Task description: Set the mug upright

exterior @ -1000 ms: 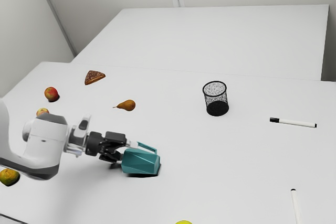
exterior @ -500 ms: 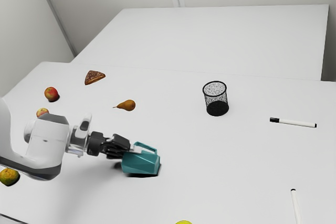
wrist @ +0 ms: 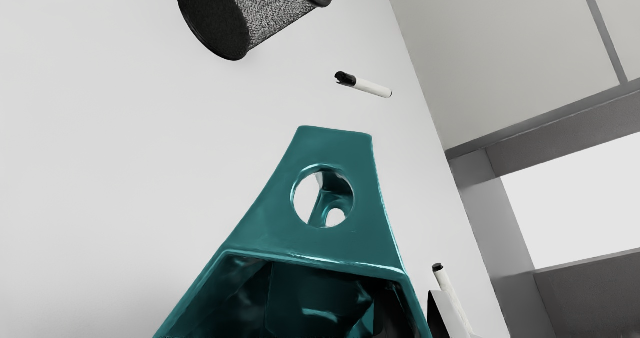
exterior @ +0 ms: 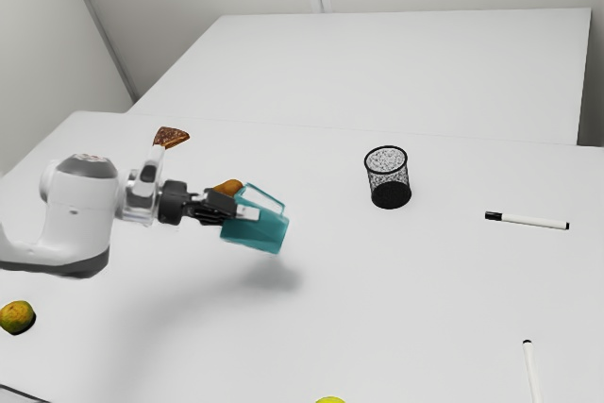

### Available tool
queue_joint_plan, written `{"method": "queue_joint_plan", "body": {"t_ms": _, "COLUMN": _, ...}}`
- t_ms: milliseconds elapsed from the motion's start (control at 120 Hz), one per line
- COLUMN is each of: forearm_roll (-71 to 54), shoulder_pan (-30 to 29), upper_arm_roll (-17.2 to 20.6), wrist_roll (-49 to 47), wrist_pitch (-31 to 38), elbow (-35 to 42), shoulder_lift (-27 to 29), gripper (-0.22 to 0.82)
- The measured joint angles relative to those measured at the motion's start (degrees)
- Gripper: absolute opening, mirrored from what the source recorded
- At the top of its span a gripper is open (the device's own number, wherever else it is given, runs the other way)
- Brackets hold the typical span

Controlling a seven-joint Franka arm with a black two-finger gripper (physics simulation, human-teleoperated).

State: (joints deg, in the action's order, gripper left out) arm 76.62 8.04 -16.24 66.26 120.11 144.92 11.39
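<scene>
1. The teal, glossy, faceted mug point(exterior: 257, 235) is in the air above the white table point(exterior: 415, 327), its shadow on the tabletop below, apart from it.
2. It is tilted, close to lying on its side: the mouth faces my gripper point(exterior: 247, 214), the base points toward the exterior view's right and a little down, and the handle is on the upper side.
3. My gripper is grasping the mug by its wall near the mouth. On my wrist feed, one finger is inside the mug and the other, pale and black point(wrist: 452, 313), is outside.
4. That feed also gives me the open mouth and a round hole in the teal surface beyond it.
5. Well apart from the mug stands a black wire-mesh pen cup point(exterior: 388, 176); toward the exterior view's right lie a white marker with a black cap point(exterior: 533, 222) and a second white marker point(exterior: 531, 370).
6. Behind the gripper I can partly see a brown-orange pear point(exterior: 228, 187), with a brown triangular pizza slice point(exterior: 172, 136) farther back.
</scene>
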Motion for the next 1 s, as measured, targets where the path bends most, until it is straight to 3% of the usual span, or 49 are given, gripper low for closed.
{"method": "queue_joint_plan", "body": {"t_ms": 158, "forearm_roll": -32.72, "shoulder_pan": 0.19, "upper_arm_roll": 4.98, "wrist_roll": -5.34, "wrist_pitch": 3.46, "elbow": -16.99, "shoulder_lift": -7.11, "gripper": -0.14}}
{"method": "queue_joint_plan", "body": {"t_ms": 250, "forearm_roll": -50.26, "shoulder_pan": 0.5, "upper_arm_roll": 8.15, "wrist_roll": -10.23, "wrist_pitch": 5.8, "elbow": -19.23, "shoulder_lift": -9.59, "gripper": -0.14}}
{"method": "queue_joint_plan", "body": {"t_ms": 383, "forearm_roll": -66.8, "shoulder_pan": 3.64, "upper_arm_roll": 9.52, "wrist_roll": -19.02, "wrist_pitch": 9.06, "elbow": -19.25, "shoulder_lift": -12.62, "gripper": -0.14}}
{"method": "queue_joint_plan", "body": {"t_ms": 533, "forearm_roll": -72.66, "shoulder_pan": 5.88, "upper_arm_roll": 9.76, "wrist_roll": -27.83, "wrist_pitch": 11.8, "elbow": -18.2, "shoulder_lift": -13.92, "gripper": -0.14}}
{"method": "queue_joint_plan", "body": {"t_ms": 733, "forearm_roll": -73.7, "shoulder_pan": 1.3, "upper_arm_roll": 9.74, "wrist_roll": -36.71, "wrist_pitch": 13.36, "elbow": -17.49, "shoulder_lift": -15.65, "gripper": -0.14}}
{"method": "queue_joint_plan", "body": {"t_ms": 867, "forearm_roll": -73.53, "shoulder_pan": 1.47, "upper_arm_roll": 9.75, "wrist_roll": -41.21, "wrist_pitch": 13.88, "elbow": -17.4, "shoulder_lift": -16.47, "gripper": -0.14}}
{"method": "queue_joint_plan", "body": {"t_ms": 933, "forearm_roll": -73.24, "shoulder_pan": 1.91, "upper_arm_roll": 9.73, "wrist_roll": -43.04, "wrist_pitch": 13.98, "elbow": -17.33, "shoulder_lift": -16.64, "gripper": -0.07}}
{"method": "queue_joint_plan", "body": {"t_ms": 1000, "forearm_roll": -73.07, "shoulder_pan": 1.96, "upper_arm_roll": 9.7, "wrist_roll": -44.67, "wrist_pitch": 14.06, "elbow": -17.31, "shoulder_lift": -17.07, "gripper": 0.08}}
